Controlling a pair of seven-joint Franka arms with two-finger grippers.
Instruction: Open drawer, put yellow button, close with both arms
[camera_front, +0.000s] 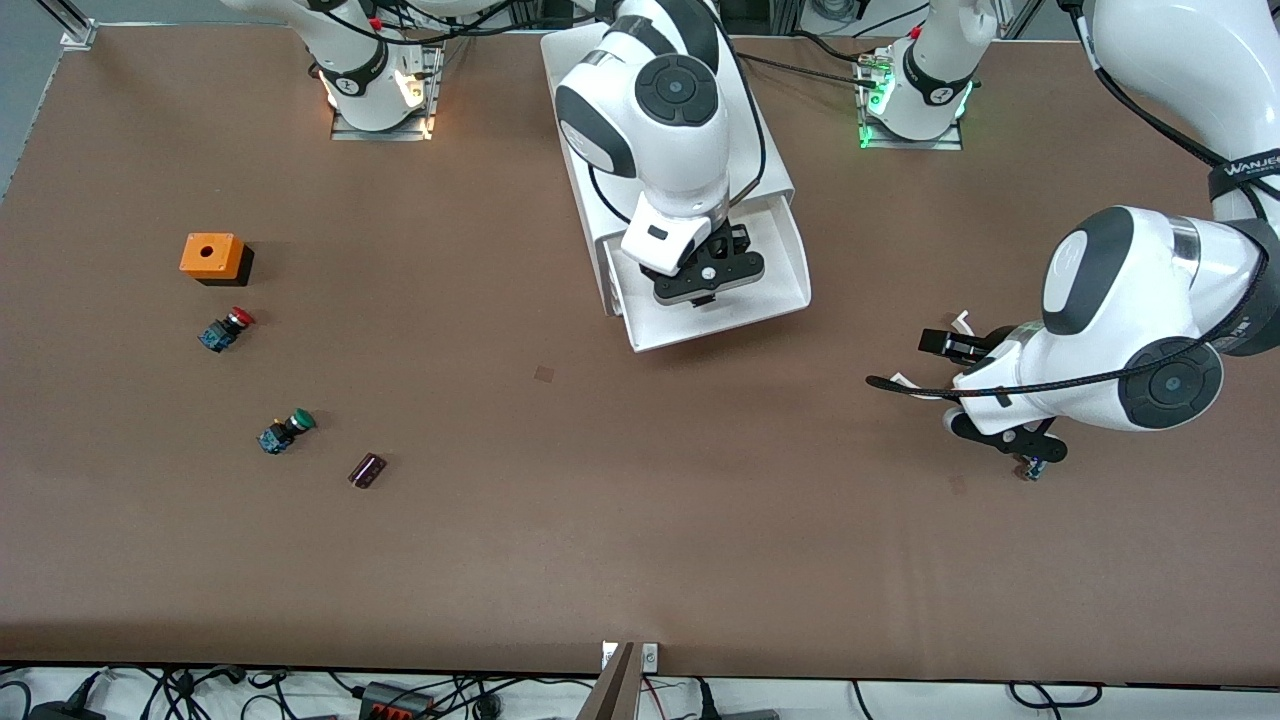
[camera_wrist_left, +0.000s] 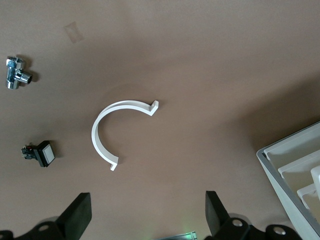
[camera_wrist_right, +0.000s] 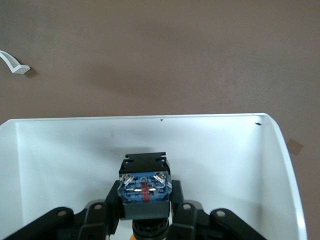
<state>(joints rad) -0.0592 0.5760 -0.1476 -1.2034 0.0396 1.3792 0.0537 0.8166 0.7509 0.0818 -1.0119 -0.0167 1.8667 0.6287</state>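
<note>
Right wrist view: the right arm's black two-finger claw (camera_wrist_right: 145, 215) is clamped on the small push-button with blue base, black neck and yellow-orange cap (camera_wrist_right: 144, 187), blue base facing the camera, a sliver of orange cap just visible below it. So the button's long axis runs roughly along the claw's approach line, cap pointing down. Directly beneath lies the bare white floor of the pulled-out top drawer, a shallow white plastic tray (camera_wrist_right: 225, 145). Front view confirms it: the right claw (camera_front: 707, 275) hangs over the open drawer (camera_front: 785, 290) of the big white boxy cabinet (camera_front: 575, 120), wrist turned straight down, arm reaching from its base to the middle of the brown worktop (camera_front: 640, 520). Judgement: placement step; the release needs only a short descent, and the button may roll once freed. Left arm waits, its claw (camera_front: 945, 345) spread wide and empty, high over the worktop toward its own end, above a white plastic C-shaped clip (camera_wrist_left: 112, 132), forearm level. It is the nearer arm to that side of the drawer front for the closing push.
</note>
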